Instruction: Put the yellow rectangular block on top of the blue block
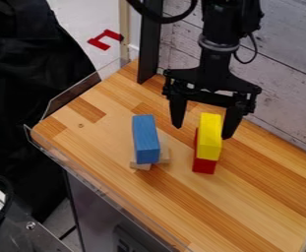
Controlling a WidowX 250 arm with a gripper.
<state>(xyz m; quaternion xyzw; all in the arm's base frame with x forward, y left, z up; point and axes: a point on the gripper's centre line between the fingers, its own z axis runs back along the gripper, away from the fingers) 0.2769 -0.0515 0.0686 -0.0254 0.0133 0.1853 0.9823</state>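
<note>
The task appears to be at an early stage. The yellow rectangular block [209, 137], right of centre in the frame, rests on a red block [203, 166], while the blue rectangular block [146, 139] is just left of centre with nothing stacked on it. The two blocks stand near each other but apart. So the placing is not yet done; what is left, by the look of things, is to grasp the yellow block, lift it clear of the red one, carry it leftward and set it down on the blue.

The black two-finger tool [202, 131] hangs in the upper right part of the frame, spread wide and gripping nothing. Its tips are close about the yellow block, though whether either touches it cannot be told.

As for containers, the wooden counter [254, 182] has a clear raised edging [73, 96] along its left side, and the blocks stand inside it. The blue block sits on pale wooden pieces [140, 166] rather than in any holder.
</note>
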